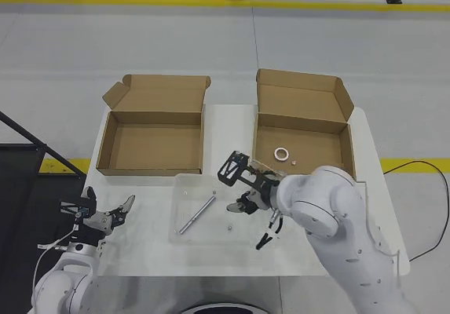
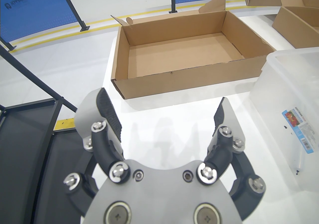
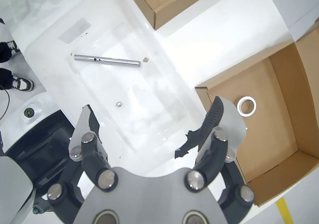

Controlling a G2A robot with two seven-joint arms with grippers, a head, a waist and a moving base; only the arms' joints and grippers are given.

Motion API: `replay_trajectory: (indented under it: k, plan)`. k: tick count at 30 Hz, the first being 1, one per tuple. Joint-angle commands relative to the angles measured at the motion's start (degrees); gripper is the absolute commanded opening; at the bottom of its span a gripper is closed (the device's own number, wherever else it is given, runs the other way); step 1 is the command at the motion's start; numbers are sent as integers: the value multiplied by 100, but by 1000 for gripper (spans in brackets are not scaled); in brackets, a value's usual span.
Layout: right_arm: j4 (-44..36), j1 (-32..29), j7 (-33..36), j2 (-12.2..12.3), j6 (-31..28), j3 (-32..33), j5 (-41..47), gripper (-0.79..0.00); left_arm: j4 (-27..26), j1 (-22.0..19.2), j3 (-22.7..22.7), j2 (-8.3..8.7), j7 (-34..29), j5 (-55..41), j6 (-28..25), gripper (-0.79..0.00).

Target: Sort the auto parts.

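A clear plastic tray [image 1: 209, 229] sits at the table's middle front. In it lie a metal rod [image 1: 197, 214] [image 3: 107, 60], a small nut [image 1: 230, 228] [image 3: 118, 104] and a tiny piece [image 3: 145, 59]. My right gripper [image 1: 253, 223] [image 3: 152, 105] hangs open over the tray's right end, holding nothing. The black pad on one of its fingers [image 3: 211, 115] is torn. A white ring [image 1: 282, 154] [image 3: 246, 106] lies in the right cardboard box [image 1: 303, 118]. The left cardboard box [image 1: 152, 171] [image 2: 189, 77] holds nothing. My left gripper [image 1: 124, 210] [image 2: 162, 97] stands open and empty above the table's left front.
Both boxes stand at the back of the white table [image 1: 228, 125] with their lids folded back. A black frame [image 1: 5, 125] stands off the table's left edge. The tray's rim [image 2: 281, 60] is just right of my left gripper.
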Motion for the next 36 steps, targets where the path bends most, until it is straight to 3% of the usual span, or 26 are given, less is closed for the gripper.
replay_trajectory:
  k: [1,9,22,25,36]
  plan:
    - [-37,-72,-20,17,-149,-78,-8,0,0,0,0,0,0,0,0,0]
    - [298,-51,-70,69,-340,-572,-25,0,0,0,0,0,0,0,0,0]
    - [1142,561,-56,186,-326,-1351,534,-280,0,0,0,0,0,0,0,0]
    - [1317,695,-58,215,-328,-1526,678,-379,0,0,0,0,0,0,0,0]
    - [1903,1015,-44,260,-313,-2004,1087,-431,0,0,0,0,0,0,0,0]
